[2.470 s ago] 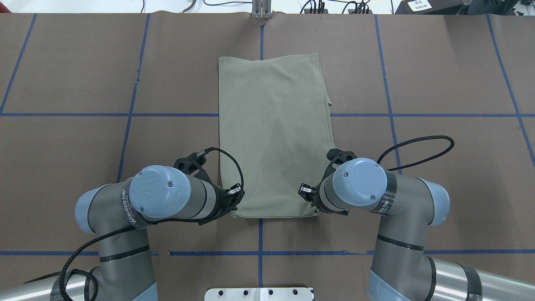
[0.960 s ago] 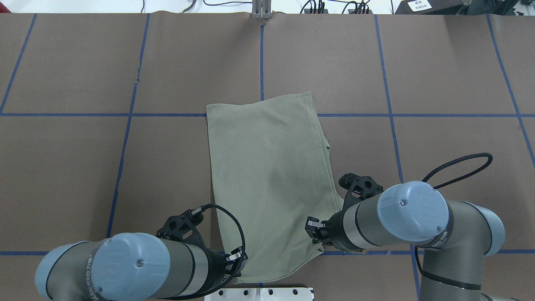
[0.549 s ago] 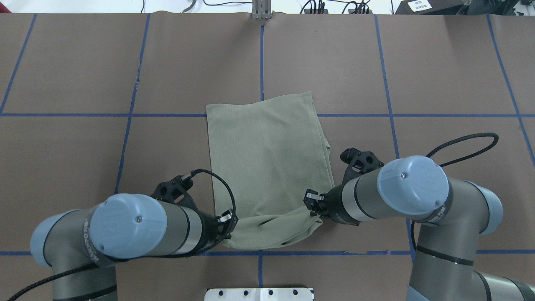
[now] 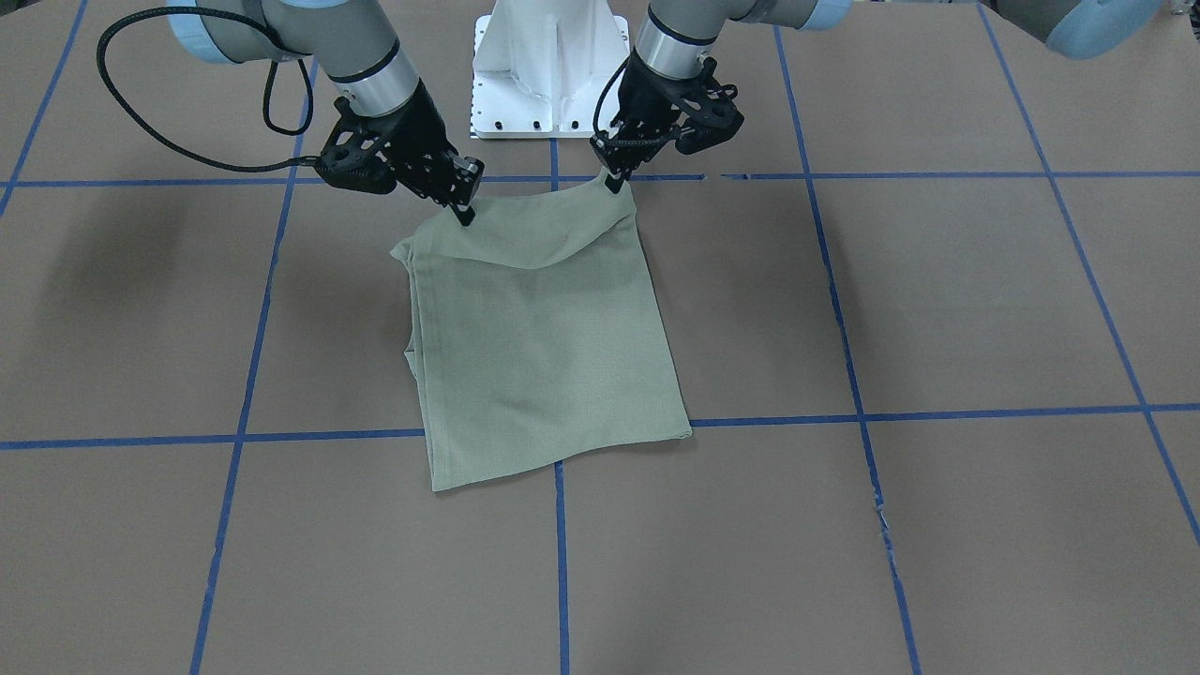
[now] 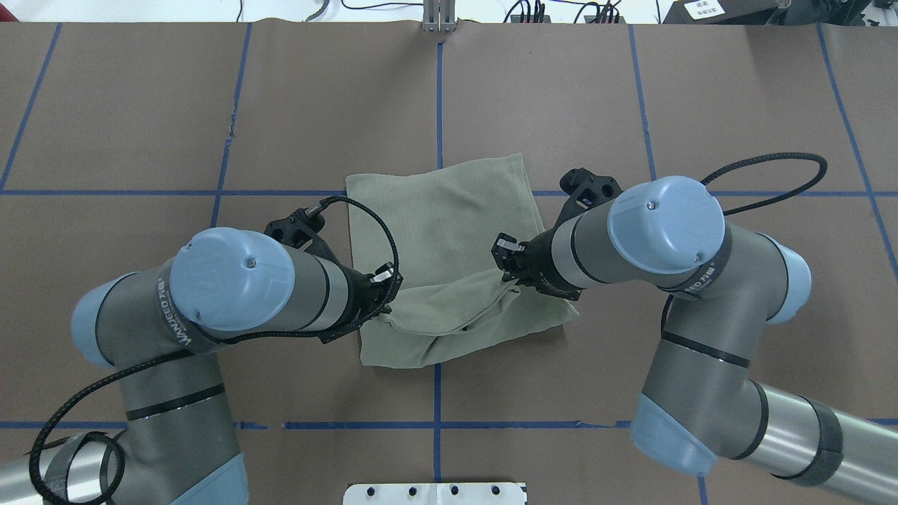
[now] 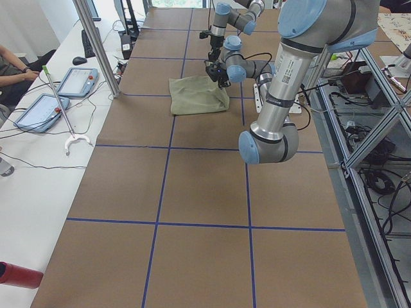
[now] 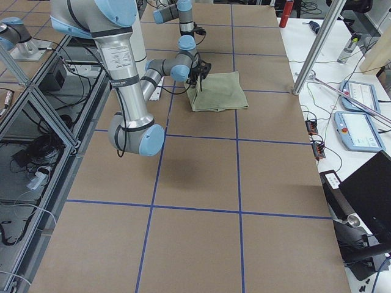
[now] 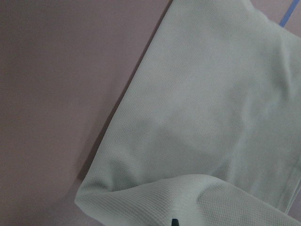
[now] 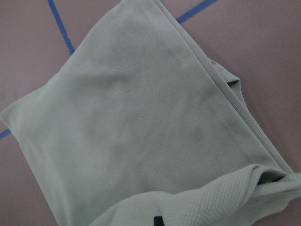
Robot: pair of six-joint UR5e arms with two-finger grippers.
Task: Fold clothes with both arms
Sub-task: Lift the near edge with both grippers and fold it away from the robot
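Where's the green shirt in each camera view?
Front-facing: shirt centre, slightly left.
Overhead: shirt dead centre.
Exterior left: shirt top centre.
Exterior right: shirt top centre.
Left wrist: shirt fills the right side.
Right wrist: shirt fills most of the frame.
Shared landmark: the blue tape lines crossing under it.

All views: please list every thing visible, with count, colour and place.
shirt: one, sage green, mid-table, folded, near edge lifted.
table: one, brown, under everything.
tape lines: several, blue, on the table.
pendants: two, grey, on the white side bench.
cylinder: one, red, same bench.
person: one, dark top, at the bench.
base: one, white, at the table's robot edge.
arms: two, grey with blue caps, either side of the shirt.
left hand: one, black, shut on the shirt's near corner.
right hand: one, black, shut on the other near corner.
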